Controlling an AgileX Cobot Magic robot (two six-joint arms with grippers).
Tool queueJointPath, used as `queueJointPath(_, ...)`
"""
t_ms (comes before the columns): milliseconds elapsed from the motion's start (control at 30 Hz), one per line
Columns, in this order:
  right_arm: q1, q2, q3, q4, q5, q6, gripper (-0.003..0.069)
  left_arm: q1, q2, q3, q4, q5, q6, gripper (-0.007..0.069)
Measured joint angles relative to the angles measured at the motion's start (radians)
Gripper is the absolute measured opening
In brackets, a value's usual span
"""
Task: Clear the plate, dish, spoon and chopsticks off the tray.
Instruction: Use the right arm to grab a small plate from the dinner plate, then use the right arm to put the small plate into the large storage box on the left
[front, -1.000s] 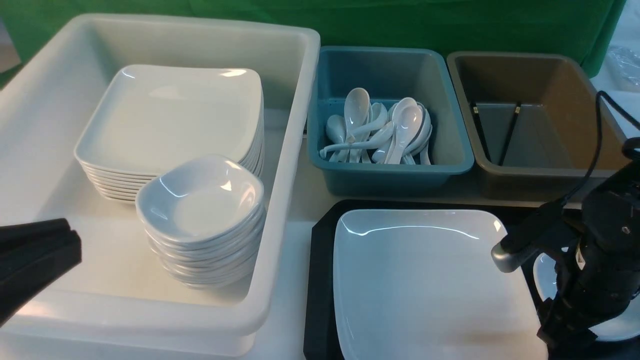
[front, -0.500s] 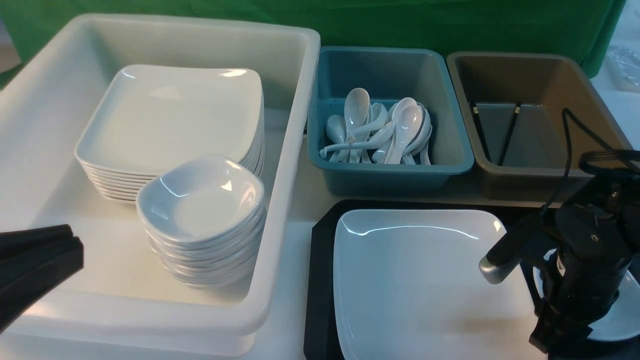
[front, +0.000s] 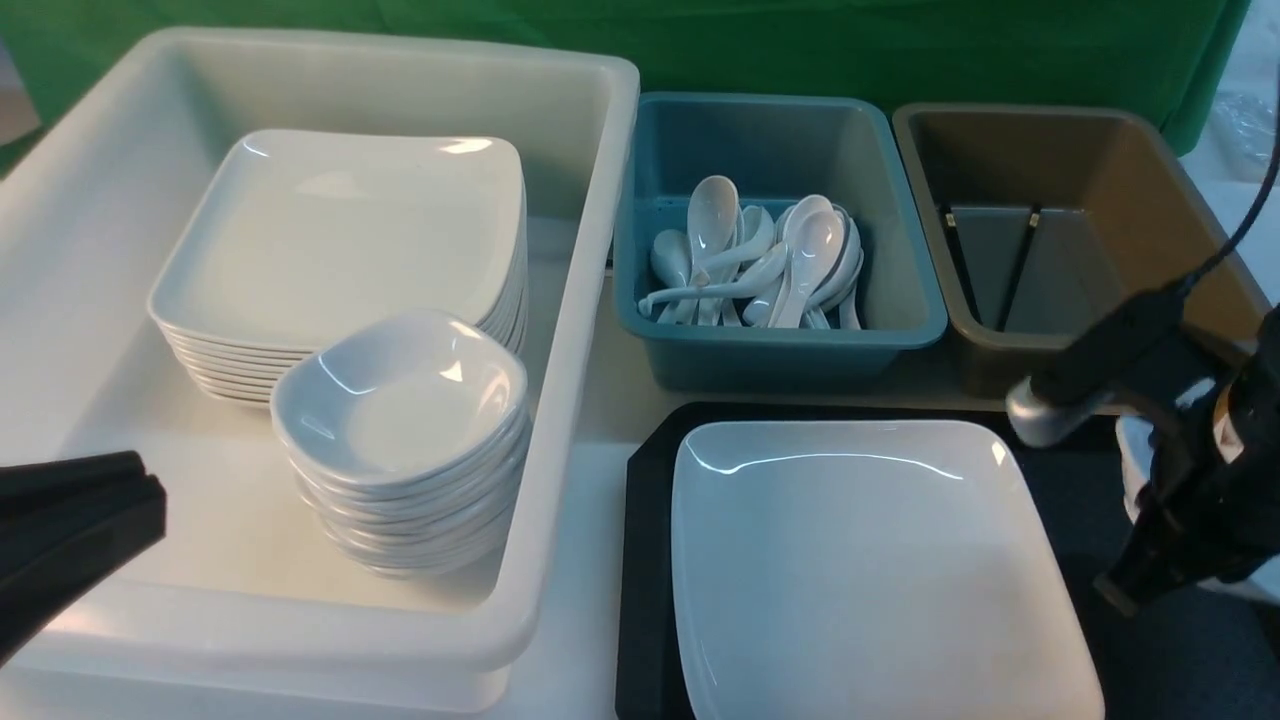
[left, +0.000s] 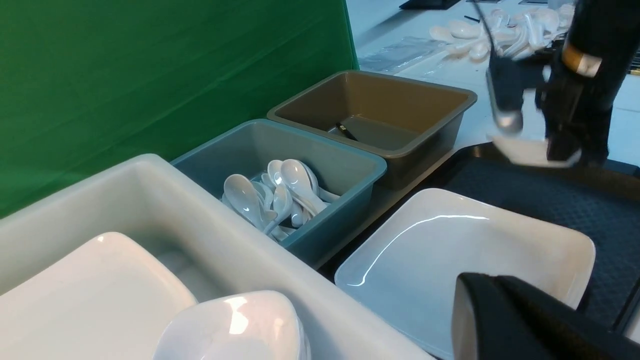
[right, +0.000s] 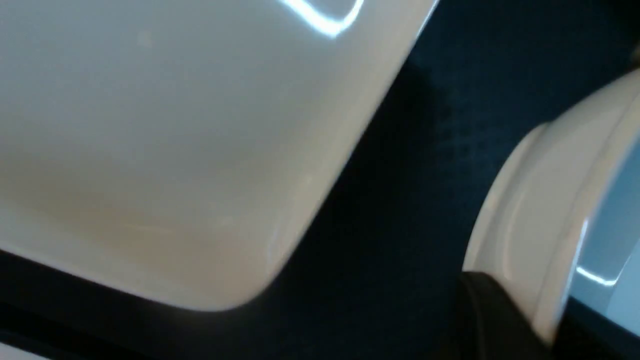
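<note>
Left wrist view: the right gripper (left: 562, 150) is clamped on the rim of one small glossy white dish (left: 520, 151), held just above the diamond-textured black tray (left: 550, 205). One square white plate (left: 465, 250) lies on that tray. Two black chopsticks (front: 958, 260) sit in the brown bin (front: 1170, 200). The left gripper (front: 90, 520) is closed and empty.

The plate (front: 860, 570) is seen to be glossy and smooth. A matt, diamond-textured floor is shown by the black tray (left: 545, 200).
</note>
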Motion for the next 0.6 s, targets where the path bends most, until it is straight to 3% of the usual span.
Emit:
queueJointPath(100, 0.120, -0.055, -0.124, 0.015, 0.039, 0.048, 0.0064, 0.000, 0.000, 0.000, 0.055, -0.001, -0.040, 0.0017)
queueJointPath(167, 0.250, -0.049, -0.245, 0.022, 0.051, 0.058, 0.0064, 0.000, 0.000, -0.010, 0.155, 0.007, -0.145, 0.0017)
queueJointPath(367, 0.501, 0.110, -0.521, 0.037, 0.001, -0.002, 0.0064, 0.000, -0.001, -0.112, 0.416, 0.168, -0.426, 0.0017)
queueJointPath(600, 0.597, 0.487, -0.908, 0.094, -0.008, -0.155, 0.0064, 0.000, -0.051, -0.157, 0.509, 0.370, -0.535, 0.0017)
